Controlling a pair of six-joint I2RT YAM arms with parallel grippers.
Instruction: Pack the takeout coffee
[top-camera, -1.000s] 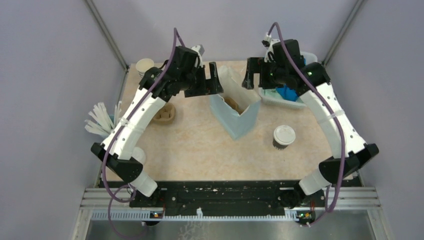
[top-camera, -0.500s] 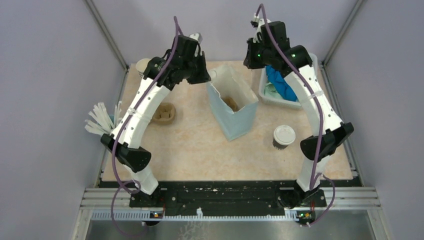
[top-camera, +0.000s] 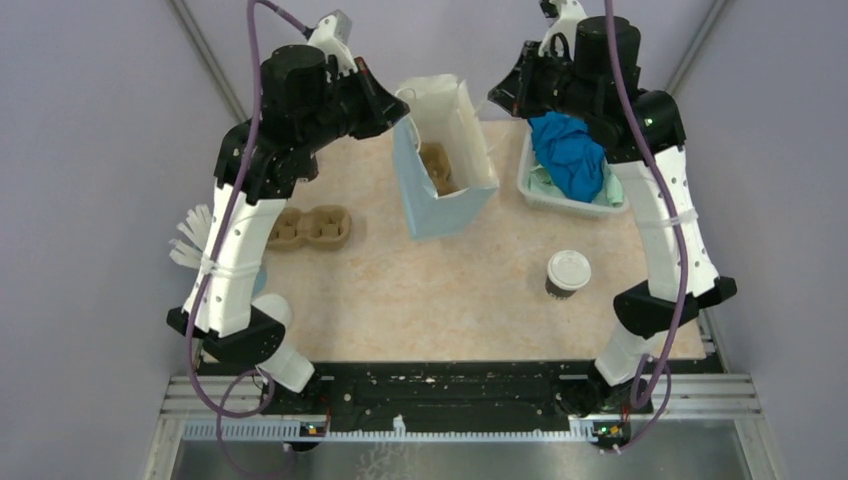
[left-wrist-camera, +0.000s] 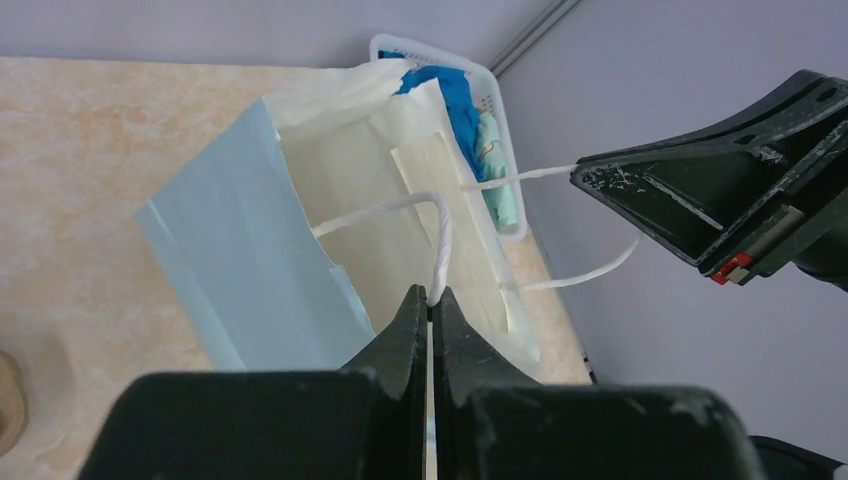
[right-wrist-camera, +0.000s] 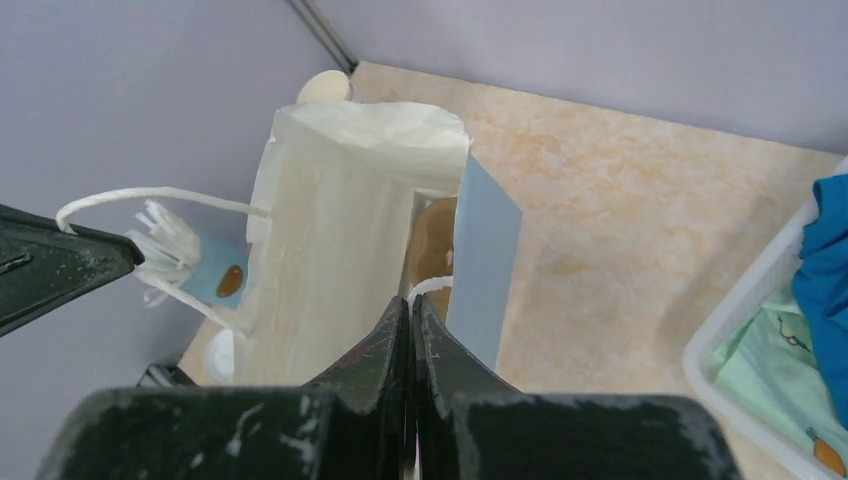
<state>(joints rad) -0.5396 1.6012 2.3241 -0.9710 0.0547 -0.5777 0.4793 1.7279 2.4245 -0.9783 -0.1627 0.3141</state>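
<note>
The takeout coffee, a dark brown cup with a white lid, stands on the table at the right, apart from both arms. A light blue paper bag hangs upright with its mouth open between the two grippers. My left gripper is shut on one white string handle, and its tips pinch the cord. From the other side, my right gripper is shut on the bag's other handle, seen at its tips. Something brown lies inside the bag.
A white basket with a blue cloth stands at the back right. A brown cup carrier lies at the left, with white stirrers by the left wall. A paper cup stands in the far left corner.
Both grippers went from open to shut on the bag's handles. Both arms then rose, and the bag shifted toward the back and stands more upright.
</note>
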